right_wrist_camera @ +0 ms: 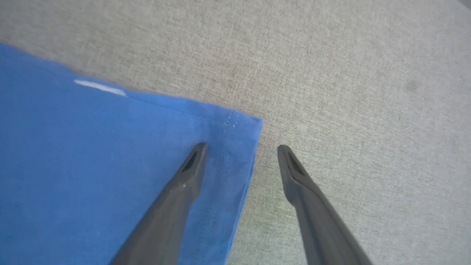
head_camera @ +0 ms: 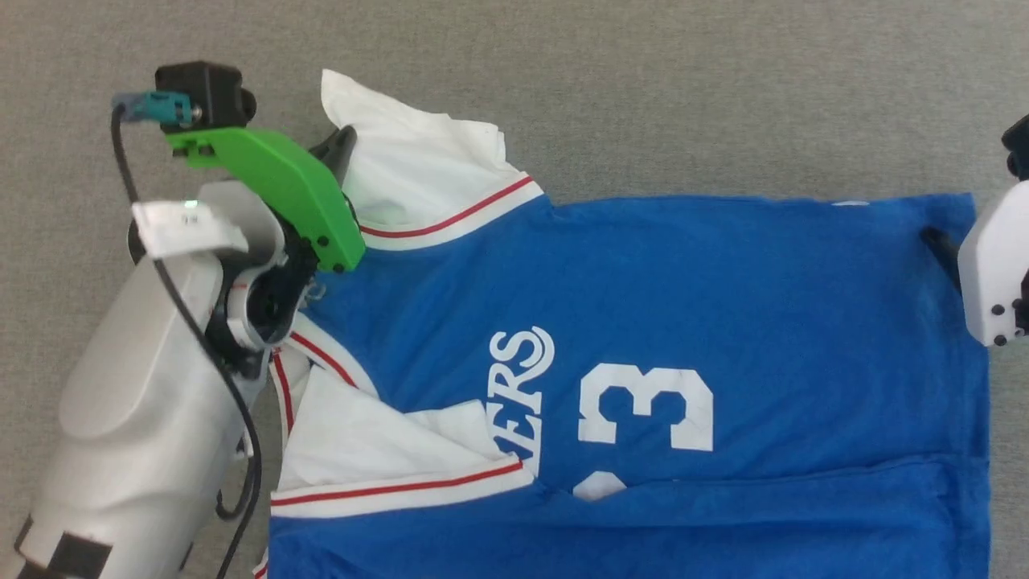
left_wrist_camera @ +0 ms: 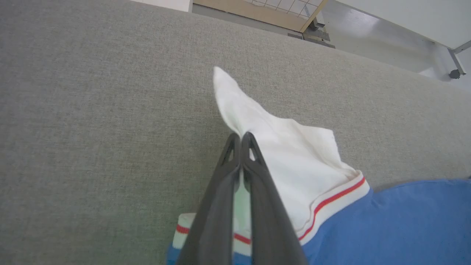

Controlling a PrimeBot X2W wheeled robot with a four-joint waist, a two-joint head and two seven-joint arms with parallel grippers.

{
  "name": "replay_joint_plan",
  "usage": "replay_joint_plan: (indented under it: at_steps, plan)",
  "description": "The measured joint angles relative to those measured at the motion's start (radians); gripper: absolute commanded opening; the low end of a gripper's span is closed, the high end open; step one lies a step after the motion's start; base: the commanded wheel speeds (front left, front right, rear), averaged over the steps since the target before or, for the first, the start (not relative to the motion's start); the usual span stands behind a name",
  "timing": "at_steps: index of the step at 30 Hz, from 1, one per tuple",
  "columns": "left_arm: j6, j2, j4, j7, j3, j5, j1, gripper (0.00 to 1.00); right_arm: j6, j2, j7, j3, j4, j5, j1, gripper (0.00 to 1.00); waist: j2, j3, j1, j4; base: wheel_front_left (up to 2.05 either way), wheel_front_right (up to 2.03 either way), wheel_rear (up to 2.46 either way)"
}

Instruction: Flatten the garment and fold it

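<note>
On the grey woven tabletop [head_camera: 723, 80], the left gripper [left_wrist_camera: 241, 138] pinches the crumpled white sleeve [left_wrist_camera: 287, 154] of the soft blue garment [head_camera: 723, 305]; the right gripper [right_wrist_camera: 241, 147], spread, straddles its stitched hem corner [right_wrist_camera: 254, 123].

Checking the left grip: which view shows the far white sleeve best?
Left wrist view: sleeve close up, shut left gripper on its edge. Head view: whole sleeve beside the green mount. Right wrist view: the garment's blue hem corner.

There is one garment [head_camera: 723, 281] with two white sleeves, upper sleeve [head_camera: 418, 161] and lower sleeve [head_camera: 362, 434]; two grippers, left gripper [left_wrist_camera: 241, 137] and right gripper [right_wrist_camera: 241, 148]; one grey fabric surface [head_camera: 723, 80].
</note>
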Motion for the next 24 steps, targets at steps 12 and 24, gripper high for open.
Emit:
replay_joint_plan:
  at_steps: [12, 24]
  plan:
    - [0.015, 0.035, -0.197, -0.060, 0.039, -0.020, 0.132, 0.00, 0.000, -0.028, -0.008, 0.033, 0.044, 0.083, -0.027, 0.00, 0.0000, -0.038, 0.0000, 0.029, 0.00, 0.00, 0.00]
    - [0.044, 0.107, -0.353, -0.082, 0.115, -0.116, 0.444, 0.00, 0.000, 0.031, -0.085, -0.068, -0.067, 0.146, 0.232, 0.00, 0.0000, -0.217, -0.0001, 0.009, 0.00, 0.00, 0.00]
